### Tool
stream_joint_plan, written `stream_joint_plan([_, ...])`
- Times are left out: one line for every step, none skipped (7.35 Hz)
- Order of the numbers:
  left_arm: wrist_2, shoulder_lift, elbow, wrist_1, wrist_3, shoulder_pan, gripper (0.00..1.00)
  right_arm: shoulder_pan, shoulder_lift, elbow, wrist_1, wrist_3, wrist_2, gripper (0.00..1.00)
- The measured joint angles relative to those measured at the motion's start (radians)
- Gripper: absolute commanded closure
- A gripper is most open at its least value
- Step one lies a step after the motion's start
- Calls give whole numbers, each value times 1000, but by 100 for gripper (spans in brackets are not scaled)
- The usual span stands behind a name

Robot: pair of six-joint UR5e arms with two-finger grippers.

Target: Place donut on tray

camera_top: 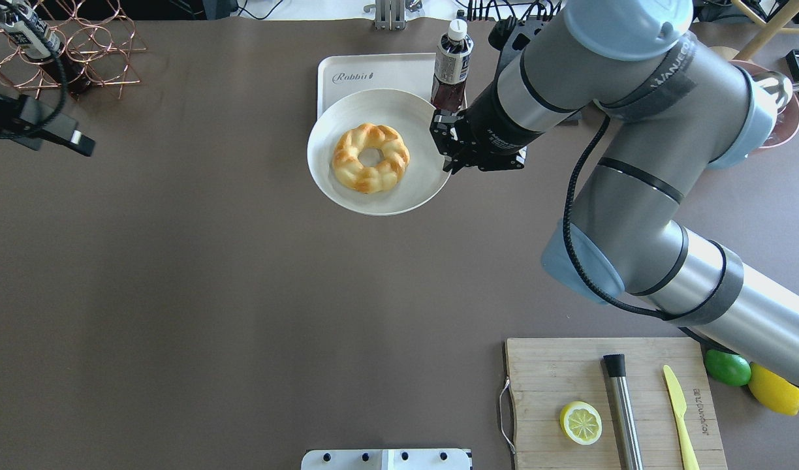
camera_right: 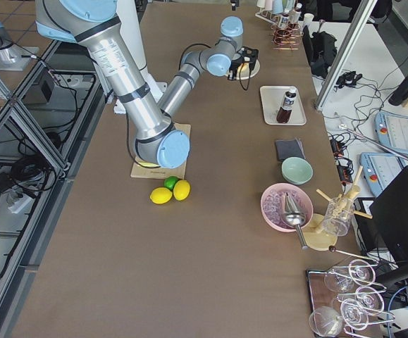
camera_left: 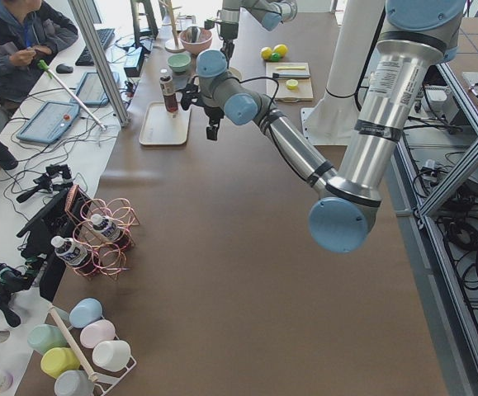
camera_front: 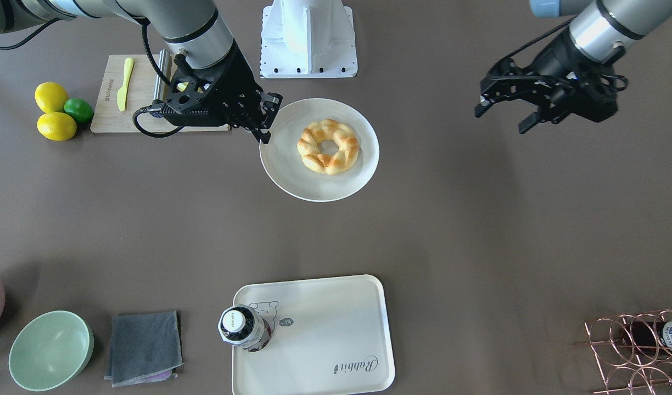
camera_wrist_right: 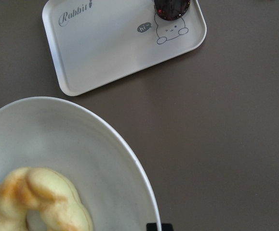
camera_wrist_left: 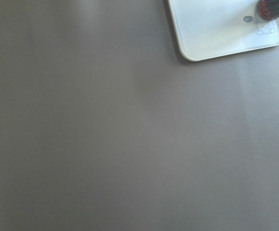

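Dark brown desk, two robot arms over it: the right jaws are pinched on the rim of a round off-white plate, which appears lifted off the surface. A golden-brown braided ring donut lies at the middle of that plate, just beside the right jaws and not touched by them.

The cream-white rectangular tray, printed with a small bear and cursive "Rabbit" lettering, lies flat well apart from the right jaws, on the side away from the robot's base. A dark drink bottle with a white cap stands upright on the tray by the bear print. The rest of the tray is bare, and the donut is not on it.

The left jaws are spread and hold nothing. They hang above bare desk, well apart from plate and tray. Beyond them, toward the desk's far corner, stands a copper wire rack.

Behind the right jaws, toward the robot, a wooden cutting board carries a yellow lemon half, a metal rod and a yellow-green knife. Two whole lemons and a green lime lie just beside the board. A pale green bowl and a folded grey cloth sit beside the tray.
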Motion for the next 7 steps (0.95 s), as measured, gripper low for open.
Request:
stream_joint_plan([55,-69,4,-16,-127,96,5,-5,9,1,-19,-1,-7,100])
stream_joint_plan([102,-117,8,-28,-223,171,5,-6,9,3,-25,-2,-9,100])
stream_joint_plan([128,-148,9,-37,-285,214,8,-7,6,11,-26,-2,-10,100])
stream_joint_plan([138,-162,13,-53,-320,233,12,-12,5,17,-26,-1,-12,100])
stream_joint_plan([140,-166,29,-94,-367,238,13,-16,8,21,-25,0,-12,100])
stream_joint_plan([139,-168,59,-173,-429,241,14,-24,11,26,-21,1,-11,100])
stream_joint_plan([137,-167,90,-248,-475,242,15,-31,4,46,-19,2,-10,100])
